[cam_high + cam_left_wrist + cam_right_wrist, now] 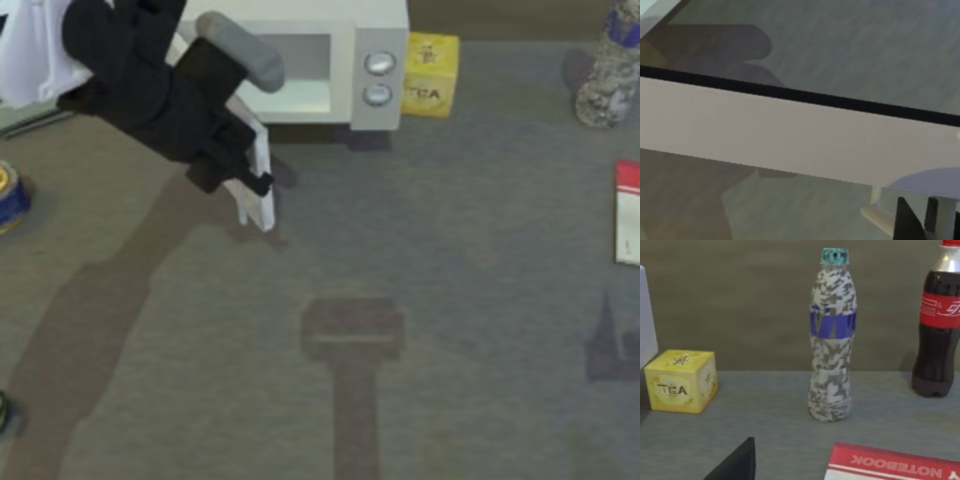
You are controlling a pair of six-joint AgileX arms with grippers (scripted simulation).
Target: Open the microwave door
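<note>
At twelve o'clock stands one microwave (330, 60), two knobs; its microwave door (262, 185) swung open, clamped by the left gripper (255, 172). One box (681, 381) reads "TEA"; one book (892, 466), "NOTEBOOK".

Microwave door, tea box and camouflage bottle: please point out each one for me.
microwave door (263, 185), top view, on its white edge, swung out.
tea box (682, 381), right wrist view, on its yellow front face.
camouflage bottle (832, 355), right wrist view, on its body below the blue band.
</note>
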